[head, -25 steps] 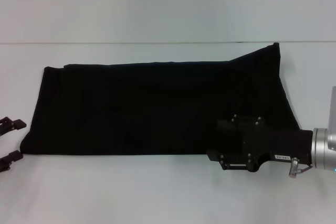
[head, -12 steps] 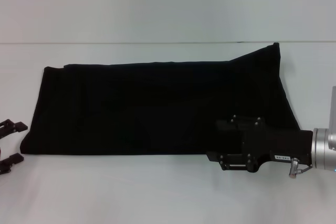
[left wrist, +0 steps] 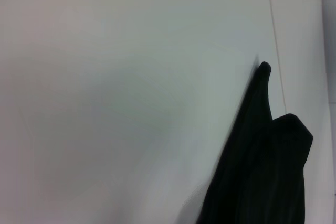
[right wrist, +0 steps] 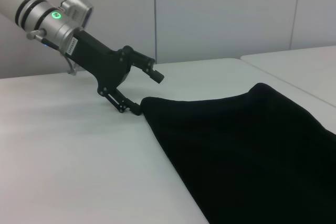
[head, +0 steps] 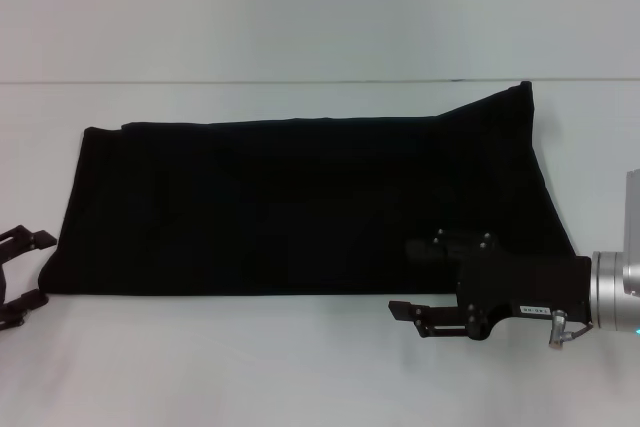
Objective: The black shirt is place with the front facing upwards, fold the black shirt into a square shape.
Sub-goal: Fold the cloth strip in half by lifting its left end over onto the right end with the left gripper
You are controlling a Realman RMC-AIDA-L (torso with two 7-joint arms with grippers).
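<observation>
- The black shirt (head: 300,202) is seen lying flat on the white table (head: 300,367) as a long band; it is judged to be already folded lengthwise, since neither sleeves nor lettering can be seen.
- One corner of the shirt, at the right claw's end and on the far side, is left raised to a point, so the band is not yet even.
- The right claw (head: 412,280) is held low at the shirt's near edge, fingers spread wide: one finger is set over the cloth, the other over bare table just outside the hem. Nothing is gripped.
- This straddle is judged to be meant for pinching the near edge, so that this end may be carried over toward the other.
- From the right claw, most of the cloth is spread away toward the left claw and toward the far side.
- The left claw (head: 22,277) is held wide and empty beside the opposite near corner, with the shirt just beside its tips; whether they touch cannot be told.
</observation>
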